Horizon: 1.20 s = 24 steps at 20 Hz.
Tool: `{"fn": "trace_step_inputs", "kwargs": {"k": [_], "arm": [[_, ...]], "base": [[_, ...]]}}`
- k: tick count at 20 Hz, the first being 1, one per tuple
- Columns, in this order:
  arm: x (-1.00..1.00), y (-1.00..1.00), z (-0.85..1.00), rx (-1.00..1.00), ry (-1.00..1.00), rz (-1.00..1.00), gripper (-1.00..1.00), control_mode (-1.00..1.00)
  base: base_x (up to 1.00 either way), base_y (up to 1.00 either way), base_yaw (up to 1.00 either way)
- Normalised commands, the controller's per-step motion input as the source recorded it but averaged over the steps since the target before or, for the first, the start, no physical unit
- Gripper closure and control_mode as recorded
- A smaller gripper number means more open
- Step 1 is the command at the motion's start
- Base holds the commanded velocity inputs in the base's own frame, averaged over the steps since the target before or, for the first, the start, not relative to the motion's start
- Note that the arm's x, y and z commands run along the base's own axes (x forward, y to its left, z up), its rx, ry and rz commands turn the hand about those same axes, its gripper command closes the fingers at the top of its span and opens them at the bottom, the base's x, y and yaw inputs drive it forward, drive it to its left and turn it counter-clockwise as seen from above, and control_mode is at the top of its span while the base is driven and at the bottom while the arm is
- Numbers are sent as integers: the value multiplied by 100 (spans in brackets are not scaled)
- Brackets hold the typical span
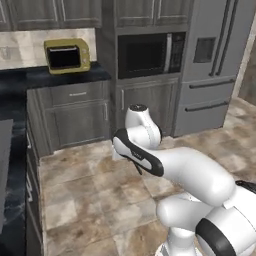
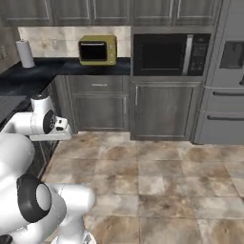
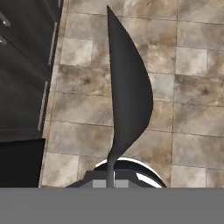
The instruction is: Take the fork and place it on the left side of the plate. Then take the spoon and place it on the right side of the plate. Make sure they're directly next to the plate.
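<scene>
The gripper (image 3: pixel 109 183) is closed on the spoon's handle. The thin, dark grey metal spoon (image 3: pixel 129 92) has a narrow straight handle that comes up from between the two finger tips. It widens into a leaf-shaped bowl that tapers to a point at the far end. The spoon is held clear of every surface, over the beige and brown stone-tile floor (image 3: pixel 197 87). No part of it touches the floor or any cabinet.

In the hand view, a dark grey cabinet front (image 3: pixel 22 65) with slim bar handles runs along one side of the spoon.

In both base views the white arm is folded in close to its own base, and the wrist sits low over the open floor. The finger tips themselves cannot be made out from there.

A black stone counter (image 1: pixel 30 77) carries a boxy yellow toaster oven (image 1: pixel 67 55) with a dark window. A white paper-towel roll (image 2: pixel 25 53) stands upright further along the same counter. A black built-in microwave (image 1: pixel 150 52) is set into the grey cabinet column. A tall grey steel refrigerator (image 1: pixel 215 65) stands just beside it.
</scene>
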Motion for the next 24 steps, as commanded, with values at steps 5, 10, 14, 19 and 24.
{"fn": "trace_step_inputs", "kwargs": {"k": [5, 10, 14, 19, 24], "arm": [[0, 0, 0, 0, 0, 0, 100, 100], [0, 0, 0, 0, 0, 0, 100, 100], [0, 0, 0, 0, 0, 0, 100, 100], [0, 0, 0, 0, 0, 0, 100, 100], [0, 0, 0, 0, 0, 0, 100, 100]], "base": [[12, 0, -81], [5, 0, -85], [19, 0, -82], [66, 5, -70], [100, 43, -42]]}}
